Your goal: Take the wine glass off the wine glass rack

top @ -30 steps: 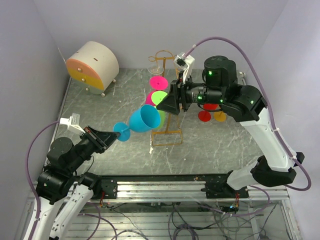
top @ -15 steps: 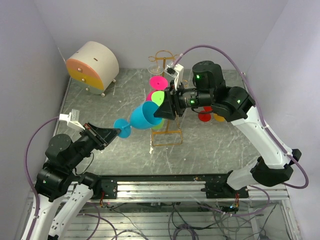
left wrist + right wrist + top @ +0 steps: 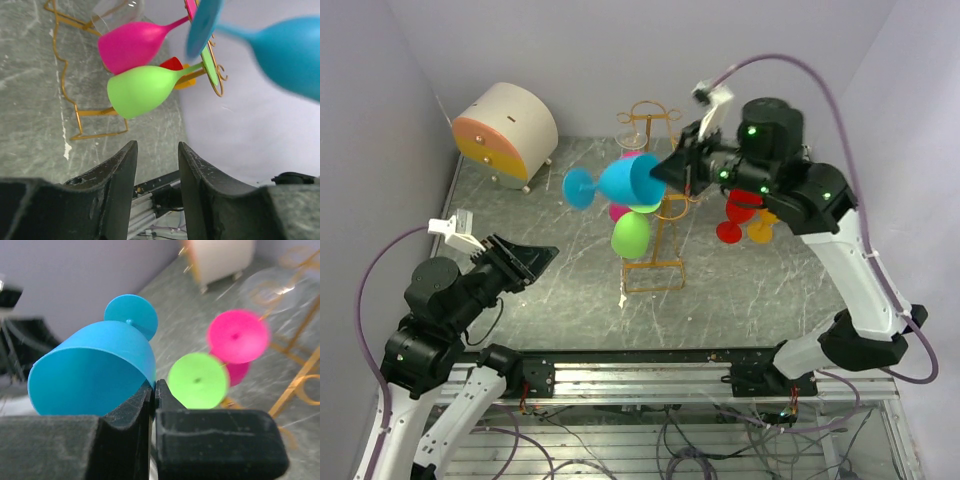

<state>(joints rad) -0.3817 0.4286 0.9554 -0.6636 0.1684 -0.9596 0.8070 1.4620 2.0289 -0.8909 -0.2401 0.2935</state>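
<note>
The right gripper (image 3: pixel 153 387) pinches the rim of the blue wine glass (image 3: pixel 92 372), one finger inside the bowl and one outside, the jaws pressed nearly together on the thin wall. The glass lies on its side in the air, mouth toward the gripper, round foot pointing away. Seen from above, it hangs left of the upper rods of the wine glass rack (image 3: pixel 654 264), high over the grey table (image 3: pixel 770 290).

Just beside the right fingers, on the rack side, are the round feet of a green glass (image 3: pixel 197 380) and a pink glass (image 3: pixel 237 336), both hanging from the rack's arms; the green foot is the closer. Whether the blue bowl brushes it cannot be told from overhead, where the two overlap.

The left gripper (image 3: pixel 157 150) stands with its fingers moderately apart and nothing between them, raised off the table and well to the left of the rack, the blue glass above it and apart from it. Bare table lies between it and the rack's base.

Right of the rack stand a red glass (image 3: pixel 735 215) and an orange glass (image 3: pixel 762 228). A round cream drawer box (image 3: pixel 505 130) sits far left of the rack by the back wall.
</note>
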